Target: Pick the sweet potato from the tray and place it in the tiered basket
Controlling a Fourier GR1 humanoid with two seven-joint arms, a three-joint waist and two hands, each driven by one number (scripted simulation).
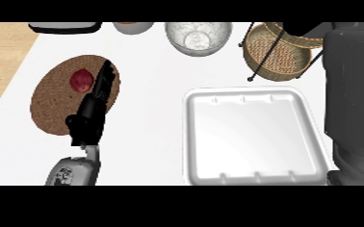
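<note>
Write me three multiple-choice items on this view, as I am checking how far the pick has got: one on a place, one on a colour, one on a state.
1. Where does the sweet potato lie?
A. On the round brown tray
B. In the white tray
C. In the tiered basket

2. What colour is the sweet potato?
A. Green
B. Reddish purple
C. Yellow

3. How is the left hand?
A. Curled round the sweet potato
B. Fingers straight, beside the sweet potato
C. Over the white tray

Answers:
1. A, as the sweet potato lies on the round brown tray at the left.
2. B, as its skin shows reddish purple.
3. B, as the left hand reaches over the brown tray with straight fingers.
</note>
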